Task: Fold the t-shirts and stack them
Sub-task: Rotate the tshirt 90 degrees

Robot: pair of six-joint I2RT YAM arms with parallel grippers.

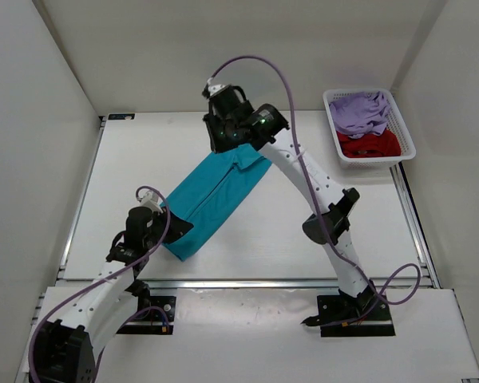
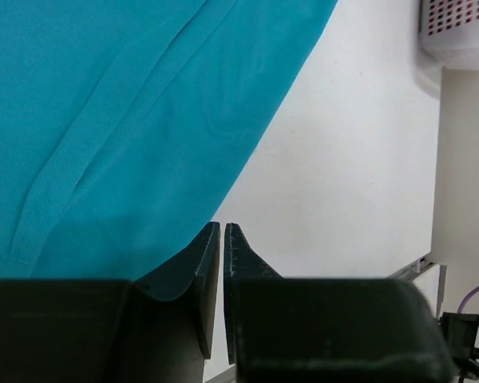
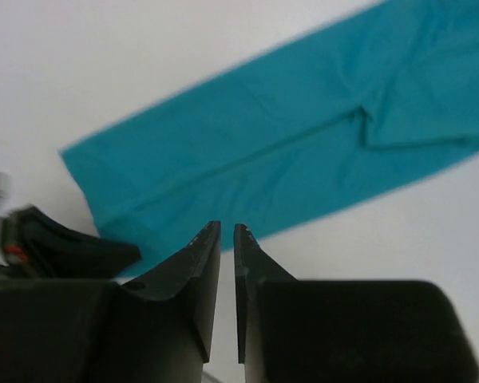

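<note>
Left gripper (image 2: 223, 227), clenched empty, at near end of folded teal t-shirt (image 1: 215, 191), long axis running diagonally mid-table from near-left toward far edge, where right gripper (image 3: 227, 227), likewise empty but slightly open, hovers.

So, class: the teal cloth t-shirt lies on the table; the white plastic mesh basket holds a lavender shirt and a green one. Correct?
No: top external view shows a dark red cloth shirt in the white plastic mesh basket, not green; rest stands.

A white plastic mesh basket (image 1: 378, 160) sits at the far right corner of the flat white tabletop (image 1: 136, 159), beside plain white enclosure walls (image 1: 223, 48).
</note>
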